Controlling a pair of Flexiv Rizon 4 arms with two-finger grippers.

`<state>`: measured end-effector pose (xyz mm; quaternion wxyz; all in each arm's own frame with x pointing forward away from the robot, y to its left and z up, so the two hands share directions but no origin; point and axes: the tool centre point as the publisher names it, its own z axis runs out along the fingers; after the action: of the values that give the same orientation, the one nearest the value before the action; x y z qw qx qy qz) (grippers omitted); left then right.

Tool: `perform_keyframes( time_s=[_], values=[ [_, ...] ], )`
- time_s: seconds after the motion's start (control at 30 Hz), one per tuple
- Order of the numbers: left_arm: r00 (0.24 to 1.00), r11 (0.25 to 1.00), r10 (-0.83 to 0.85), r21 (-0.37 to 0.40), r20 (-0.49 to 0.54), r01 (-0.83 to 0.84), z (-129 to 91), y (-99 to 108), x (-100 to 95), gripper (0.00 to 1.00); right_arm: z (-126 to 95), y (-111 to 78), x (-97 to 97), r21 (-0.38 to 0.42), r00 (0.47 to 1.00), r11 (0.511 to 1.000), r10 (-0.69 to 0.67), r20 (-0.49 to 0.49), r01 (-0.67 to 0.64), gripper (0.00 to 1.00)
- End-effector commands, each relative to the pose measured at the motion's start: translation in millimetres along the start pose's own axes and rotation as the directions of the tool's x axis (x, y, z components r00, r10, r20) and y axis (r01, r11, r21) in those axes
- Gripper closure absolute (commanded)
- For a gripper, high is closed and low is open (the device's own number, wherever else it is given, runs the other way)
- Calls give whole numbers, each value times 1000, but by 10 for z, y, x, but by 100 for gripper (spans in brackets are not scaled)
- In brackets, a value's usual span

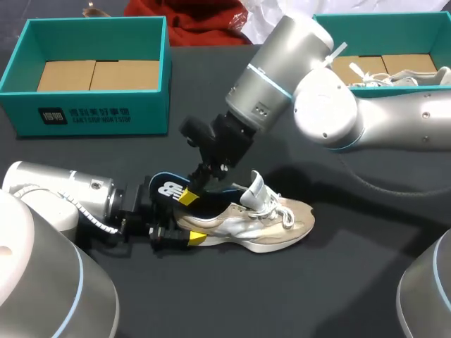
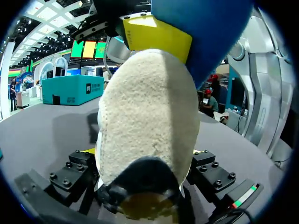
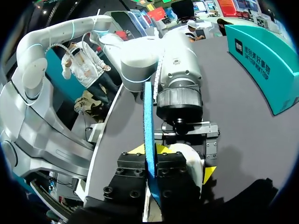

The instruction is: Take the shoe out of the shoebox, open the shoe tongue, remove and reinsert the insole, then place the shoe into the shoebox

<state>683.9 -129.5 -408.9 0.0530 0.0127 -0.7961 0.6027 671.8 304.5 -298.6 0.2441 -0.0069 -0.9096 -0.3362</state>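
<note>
A beige and white sneaker [image 1: 262, 220] stands on its sole on the dark table [image 1: 338, 282], toe to the right. My left gripper [image 1: 187, 227] comes in from the left and is shut on its heel [image 2: 147, 116], a finger on each side. The blue insole [image 1: 165, 189] sticks up out of the heel opening. My right gripper [image 1: 189, 195] reaches down from the upper right and is shut on the insole's edge [image 3: 148, 121]. In the left wrist view a yellow fingertip [image 2: 156, 35] of the right gripper presses on the insole [image 2: 210, 32] above the heel.
A teal shoebox [image 1: 91, 113] with cardboard inside stands at the back left. A second teal box [image 1: 384, 15] at the back right holds another light shoe [image 1: 398, 76]. My right arm's elbow [image 1: 324, 105] hangs over the table's middle right.
</note>
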Motion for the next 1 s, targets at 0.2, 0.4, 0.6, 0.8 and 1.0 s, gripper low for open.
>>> perform_keyframes(
  time_s=[0.2,0.4,0.6,0.8,1.0],
  values=[
    [1000,1000,0,-1,1,0,-6,40,0,100,-50,219,97,-5,999,999,-35,17,35,100],
    [1000,1000,0,-1,1,0,-6,40,0,100,-50,219,97,-5,999,999,-35,17,35,100],
    [1000,1000,0,-1,1,0,-6,40,0,100,-107,384,149,-57,997,997,-47,55,50,100],
    [1000,1000,0,-1,1,0,-6,40,0,100,-497,774,380,-199,989,971,-119,88,134,100],
    [1000,1000,0,-1,1,0,-6,40,0,100,-869,1003,600,-373,987,914,-144,73,161,100]
  ],
)
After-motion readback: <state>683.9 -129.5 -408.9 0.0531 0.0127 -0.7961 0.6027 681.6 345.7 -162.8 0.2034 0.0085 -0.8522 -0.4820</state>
